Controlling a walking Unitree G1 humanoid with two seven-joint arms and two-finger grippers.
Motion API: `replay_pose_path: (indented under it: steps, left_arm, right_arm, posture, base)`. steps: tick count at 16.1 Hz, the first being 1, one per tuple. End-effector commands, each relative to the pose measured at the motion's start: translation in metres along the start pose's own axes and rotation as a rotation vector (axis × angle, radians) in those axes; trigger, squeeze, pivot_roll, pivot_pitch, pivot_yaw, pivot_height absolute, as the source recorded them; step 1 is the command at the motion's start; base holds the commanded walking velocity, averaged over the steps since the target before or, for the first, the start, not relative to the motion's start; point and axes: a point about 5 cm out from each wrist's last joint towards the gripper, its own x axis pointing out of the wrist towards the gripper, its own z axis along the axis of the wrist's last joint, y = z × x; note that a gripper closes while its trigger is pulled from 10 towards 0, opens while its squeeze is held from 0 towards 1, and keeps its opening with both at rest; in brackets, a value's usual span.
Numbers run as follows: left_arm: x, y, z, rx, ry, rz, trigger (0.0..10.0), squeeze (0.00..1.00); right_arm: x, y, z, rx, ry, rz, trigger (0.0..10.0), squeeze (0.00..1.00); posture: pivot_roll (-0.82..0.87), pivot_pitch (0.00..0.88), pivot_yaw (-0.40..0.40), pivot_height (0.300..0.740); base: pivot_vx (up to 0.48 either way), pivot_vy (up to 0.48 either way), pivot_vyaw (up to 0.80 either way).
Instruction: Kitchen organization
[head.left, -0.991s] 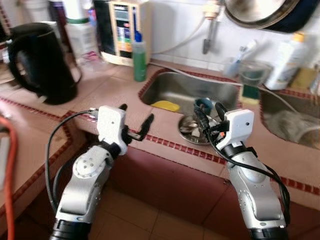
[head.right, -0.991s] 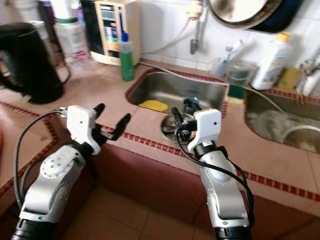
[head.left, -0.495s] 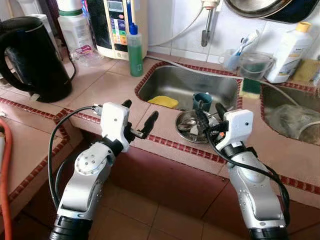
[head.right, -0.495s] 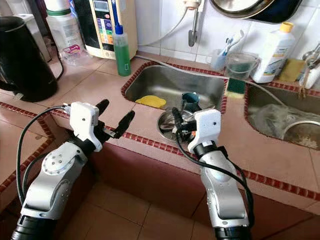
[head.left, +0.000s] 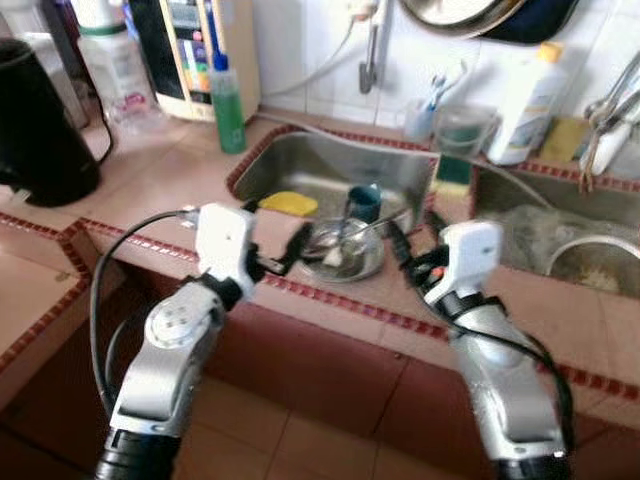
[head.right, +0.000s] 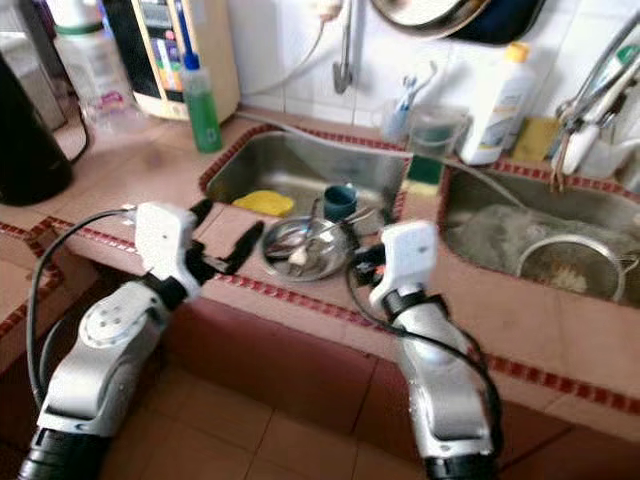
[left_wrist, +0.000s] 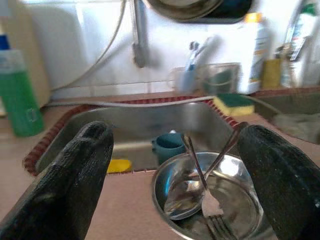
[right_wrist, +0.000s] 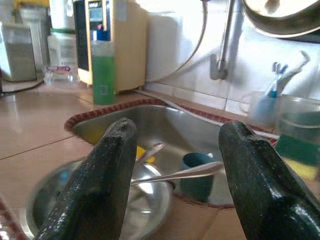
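I see a pink tiled tabletop (head.left: 170, 190) with a red mosaic border and a steel sink (head.left: 330, 170) set into it. A steel bowl (head.right: 305, 250) sits on the sink's front edge, holding a spoon (left_wrist: 192, 165) and a fork (left_wrist: 212, 207) whose handles lean up over its rim. Behind it, inside the sink, stand a teal cup (head.left: 364, 203) and a yellow object (head.left: 288, 203) I cannot identify.

My left tool (head.left: 275, 250) hovers at the tabletop's front edge just left of the bowl, fingers spread apart, holding nothing. My right tool (head.left: 410, 255) hovers just right of the bowl, likewise spread and empty.

At the back wall I note a green soap bottle (head.left: 227, 105), a black kettle (head.left: 35, 130), a white bottle (head.left: 527, 100) and a yellow-green sponge (head.left: 452, 168). A second basin on the right holds a strainer (head.right: 565, 270).
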Motion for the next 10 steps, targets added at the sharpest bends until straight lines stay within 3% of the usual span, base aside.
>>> replay_pose_path:
  steps: [1, 5, 10]
  left_arm:
    - [0.007, -0.004, -0.001, 0.019, 0.044, 0.010, 10.0, 0.00]
    - [0.008, -0.006, -0.002, 0.006, 0.090, -0.035, 10.0, 0.00]
    - [0.015, -0.009, -0.002, 0.026, 0.207, -0.053, 10.0, 0.00]
  right_arm:
    - [-0.001, -0.007, 0.000, -0.012, 0.005, -0.024, 10.0, 0.00]
    - [-0.005, -0.004, -0.004, -0.014, 0.011, -0.009, 10.0, 0.00]
    - [-0.029, 0.003, -0.023, -0.034, 0.068, 0.050, 10.0, 0.00]
  posture:
    - [-0.18, 0.022, 0.028, 0.740]
    - [-0.18, 0.022, 0.030, 0.740]
    - [-0.18, 0.035, 0.042, 0.740]
  base:
    - [0.000, 0.000, 0.00]
    - [0.000, 0.000, 0.00]
    - [0.000, 0.000, 0.00]
